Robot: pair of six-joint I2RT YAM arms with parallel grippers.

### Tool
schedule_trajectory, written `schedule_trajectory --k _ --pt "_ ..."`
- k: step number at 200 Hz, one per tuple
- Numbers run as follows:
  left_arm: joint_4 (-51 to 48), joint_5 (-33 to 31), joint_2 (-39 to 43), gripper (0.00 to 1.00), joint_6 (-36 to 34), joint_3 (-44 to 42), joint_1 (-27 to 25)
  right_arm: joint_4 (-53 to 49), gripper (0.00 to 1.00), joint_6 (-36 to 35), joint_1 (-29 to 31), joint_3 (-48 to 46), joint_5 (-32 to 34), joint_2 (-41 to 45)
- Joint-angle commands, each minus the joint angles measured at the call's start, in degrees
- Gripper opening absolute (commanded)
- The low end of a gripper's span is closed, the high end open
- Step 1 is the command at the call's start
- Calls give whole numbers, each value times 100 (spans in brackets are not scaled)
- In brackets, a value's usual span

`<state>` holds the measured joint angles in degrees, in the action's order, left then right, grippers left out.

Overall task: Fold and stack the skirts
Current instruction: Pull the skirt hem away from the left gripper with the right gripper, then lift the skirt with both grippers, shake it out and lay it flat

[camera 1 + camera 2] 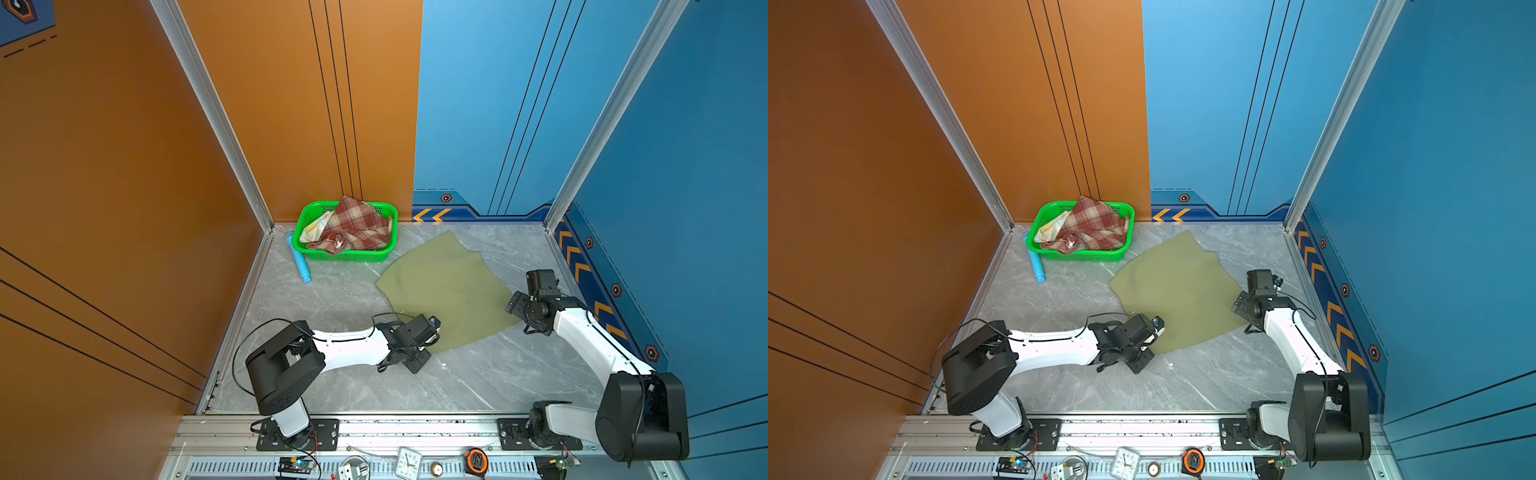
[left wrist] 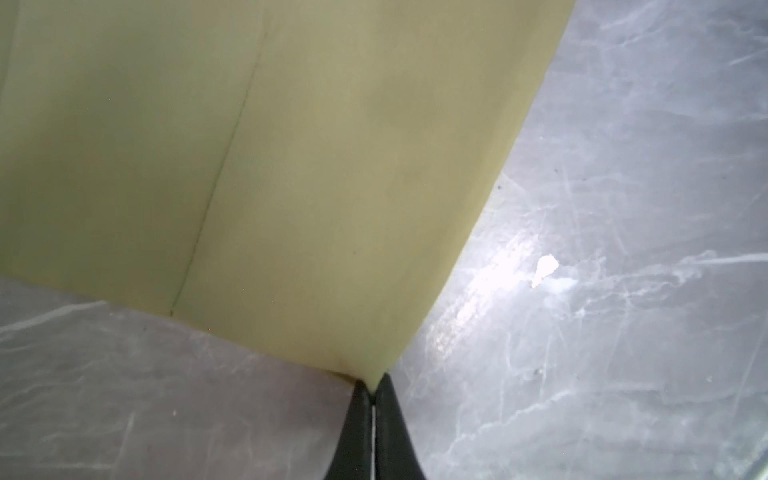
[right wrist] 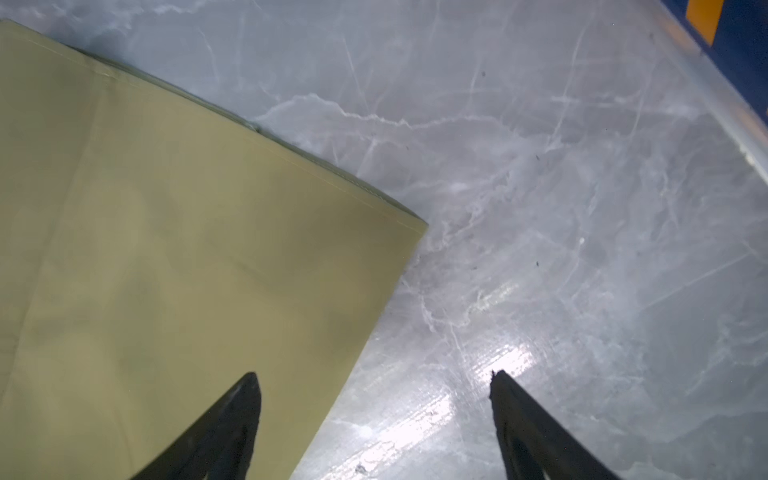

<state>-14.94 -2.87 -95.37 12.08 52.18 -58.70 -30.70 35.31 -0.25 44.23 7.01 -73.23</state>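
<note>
Three skirts: one olive-green skirt (image 1: 444,286) right of centre in both top views, and two in the basket just left of centre, a red-brown plaid skirt (image 1: 357,226) and a pale yellow skirt (image 1: 316,227), mostly hidden. One green mesh basket (image 1: 345,255). One blue corrugated tube (image 1: 300,262) at its left. Two robot arms, the left arm (image 1: 353,343) and the right arm (image 1: 590,336). Two grippers, the left gripper (image 2: 374,382) and the right gripper (image 3: 372,374). Along the bottom edge, one white clock (image 1: 408,462) and one orange tape measure (image 1: 476,459).

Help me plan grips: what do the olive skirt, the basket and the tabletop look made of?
Olive skirt: thin matte cloth, lying flat, stitched hem. Basket: likely glossy green plastic, mesh walls. Tabletop: polished grey marble look with glare; stone or laminate, unclear.
</note>
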Motion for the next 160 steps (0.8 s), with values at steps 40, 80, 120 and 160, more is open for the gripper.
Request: schedule_trajectory --k 40,80,120,160 --pt "33 -195 446 0 120 -249 -101 774 71 489 -317 -280 -609 -474" --pt "-16 -205 533 0 111 -274 -93 1221 65 597 -441 -239 -753 -1083" --pt "-87 -203 637 0 128 -280 -35 1454 50 579 -470 -195 -780 -1451" --pt "-183 -265 925 0 85 -292 11 1635 0 543 -556 -122 -609 -1456"
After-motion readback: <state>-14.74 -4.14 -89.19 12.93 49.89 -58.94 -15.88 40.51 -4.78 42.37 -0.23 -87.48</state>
